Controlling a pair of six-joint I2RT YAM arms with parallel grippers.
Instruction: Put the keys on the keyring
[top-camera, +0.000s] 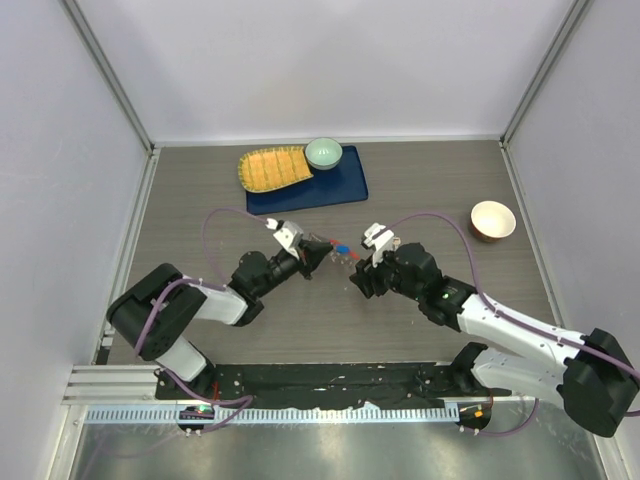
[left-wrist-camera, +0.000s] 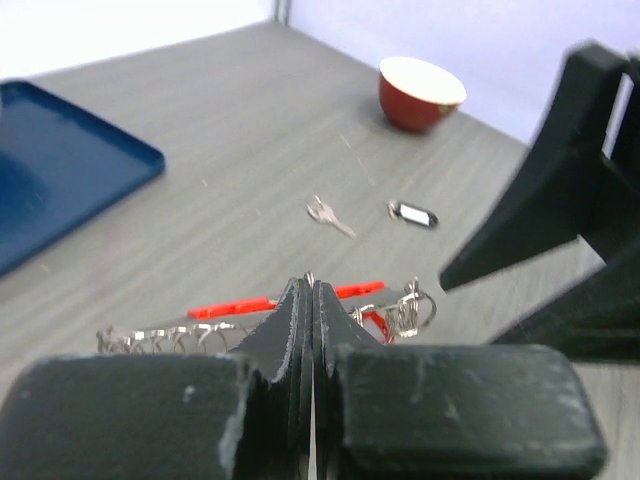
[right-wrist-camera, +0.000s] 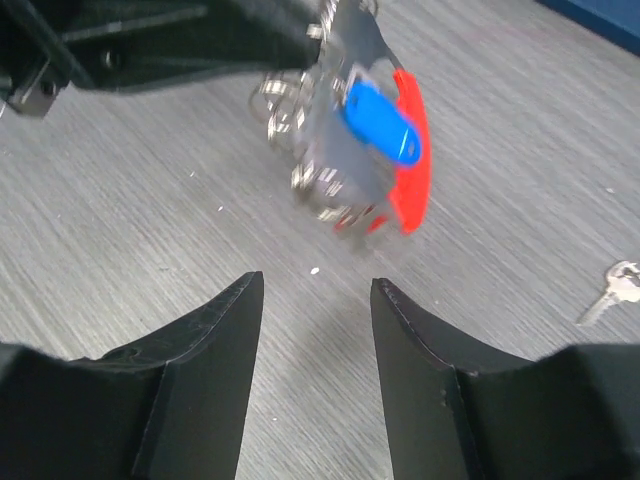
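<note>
The keyring (right-wrist-camera: 330, 150) is a tangle of thin grey metal links and small wire rings (left-wrist-camera: 415, 310) with a long, curved, flat red tag (right-wrist-camera: 412, 150) of smooth plastic. It sits mid-table between the two grippers, blurred in the right wrist view. The left gripper (left-wrist-camera: 312, 290) has its matte black fingers pressed together, with a sliver of metal showing at the tips, so it appears to pinch the keyring. A blue key (right-wrist-camera: 380, 120) with a glossy rounded plastic head lies against the tangle; whether it is threaded on, I cannot tell. The right gripper (right-wrist-camera: 315, 285) stands about half open just beside the keyring, with nothing between its fingers. The table (right-wrist-camera: 150, 200) is grey with fine wood grain. A bare silver key (left-wrist-camera: 328, 214) lies apart on it.
</note>
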